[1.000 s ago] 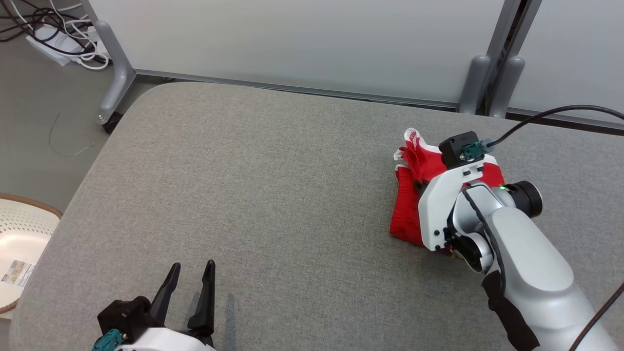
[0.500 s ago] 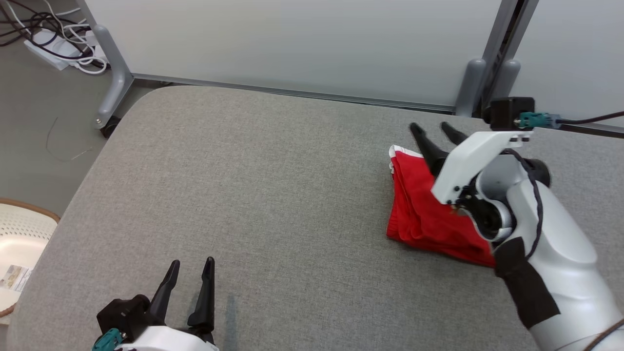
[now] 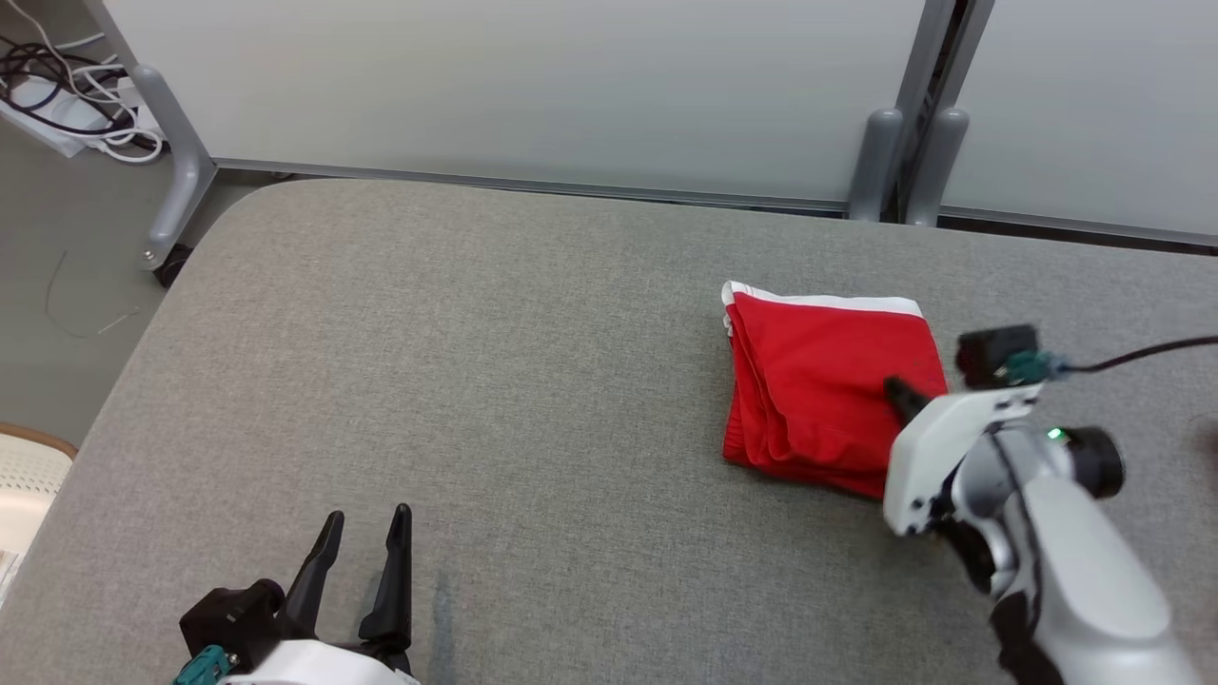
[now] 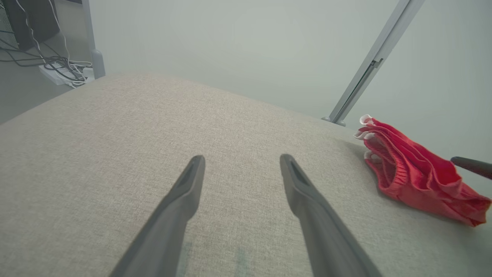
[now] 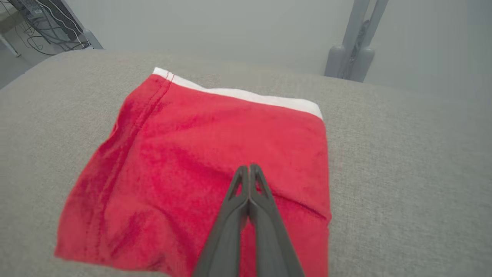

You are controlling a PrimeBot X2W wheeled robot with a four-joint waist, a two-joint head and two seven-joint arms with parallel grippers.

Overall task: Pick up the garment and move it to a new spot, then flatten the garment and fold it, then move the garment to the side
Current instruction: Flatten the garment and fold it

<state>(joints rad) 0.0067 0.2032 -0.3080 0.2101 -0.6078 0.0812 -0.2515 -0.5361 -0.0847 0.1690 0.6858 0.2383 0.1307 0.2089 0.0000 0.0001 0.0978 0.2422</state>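
Right wrist view: right tool closed, above garment.

We see a grey fabric tabletop beneath the left tool, pale partition panels well ahead of it, a cabled power strip ahead-left, and a white basket to its left.

My left gripper sits low at my left, jaws spread apart, pointing forward; my right gripper has jaws pressed together, its pale forearm angled in from lower right.
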